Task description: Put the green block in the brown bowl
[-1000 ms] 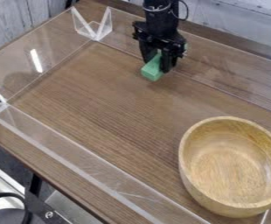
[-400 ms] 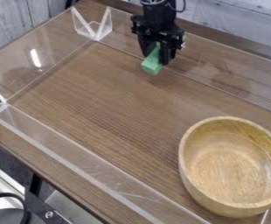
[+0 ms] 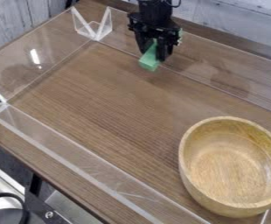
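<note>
At 12 o'clock, the black tool [image 3: 156,49] grips the small bright green rectangular block [image 3: 152,58] above the wood-grain surface [image 3: 97,114]. At 4 o'clock sits the large round light-brown wooden bowl [image 3: 235,165].

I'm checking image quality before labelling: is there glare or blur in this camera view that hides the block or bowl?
Camera view: white glare streaks on the clear wall at left, away from both. The green block in the pincer is small and soft-edged; the brown bowl shows grain, evenly lit, and its right side is cropped by the frame.
</note>
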Robot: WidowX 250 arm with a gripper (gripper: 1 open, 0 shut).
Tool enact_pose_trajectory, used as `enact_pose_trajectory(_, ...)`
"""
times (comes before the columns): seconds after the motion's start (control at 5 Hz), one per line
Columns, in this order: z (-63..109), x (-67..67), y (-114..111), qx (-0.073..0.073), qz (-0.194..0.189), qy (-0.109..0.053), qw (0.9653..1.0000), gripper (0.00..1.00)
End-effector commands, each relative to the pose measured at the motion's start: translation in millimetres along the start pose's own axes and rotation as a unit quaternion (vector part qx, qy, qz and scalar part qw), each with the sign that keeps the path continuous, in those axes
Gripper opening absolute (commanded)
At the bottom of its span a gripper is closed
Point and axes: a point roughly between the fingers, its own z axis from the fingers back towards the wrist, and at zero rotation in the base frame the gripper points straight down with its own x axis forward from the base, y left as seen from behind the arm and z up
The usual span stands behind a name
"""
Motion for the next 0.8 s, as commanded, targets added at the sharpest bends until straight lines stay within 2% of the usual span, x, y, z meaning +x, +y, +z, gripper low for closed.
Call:
enact_pose_trajectory(0.0, 46.1, 15.9, 8, 0.018, -0.001, -0.067, 0.9976, 0.00)
enact_pose_trajectory(0.6, 59.5, 15.6, 24, 0.017, 0.008, -0.094, 0.9954, 0.00)
